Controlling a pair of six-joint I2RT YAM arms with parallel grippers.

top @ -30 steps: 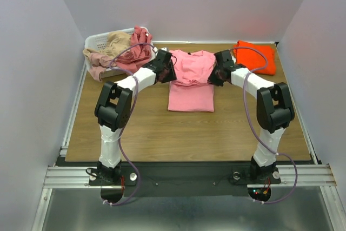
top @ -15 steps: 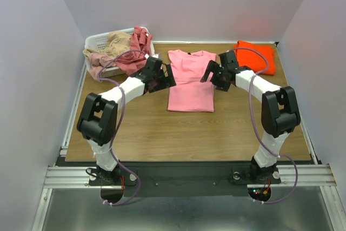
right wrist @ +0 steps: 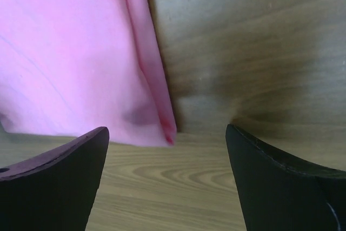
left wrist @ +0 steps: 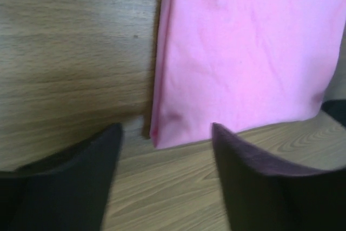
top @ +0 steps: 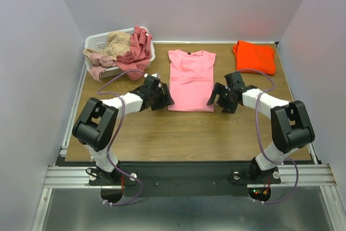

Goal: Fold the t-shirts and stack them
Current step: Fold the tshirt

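A bright pink t-shirt (top: 191, 79) lies flat on the table, sleeves folded in, a dark label at its far neck. My left gripper (top: 165, 100) sits open by its near left corner (left wrist: 162, 133), nothing between the fingers (left wrist: 81, 177). My right gripper (top: 214, 100) is open by the near right corner (right wrist: 165, 131), fingers (right wrist: 281, 182) spread wide on either side of it. A folded orange t-shirt (top: 254, 57) rests at the far right. Dusty rose and tan t-shirts (top: 121, 50) are heaped in the basket.
A white plastic laundry basket (top: 97, 40) stands at the far left corner. Grey walls enclose the wooden table (top: 189, 133) on three sides. A metal rail (top: 70, 117) runs along the table's left edge.
Both grippers let go of the pink shirt's upper sides and drew back toward me to its near corners. The shirt's bunched middle now lies flat.
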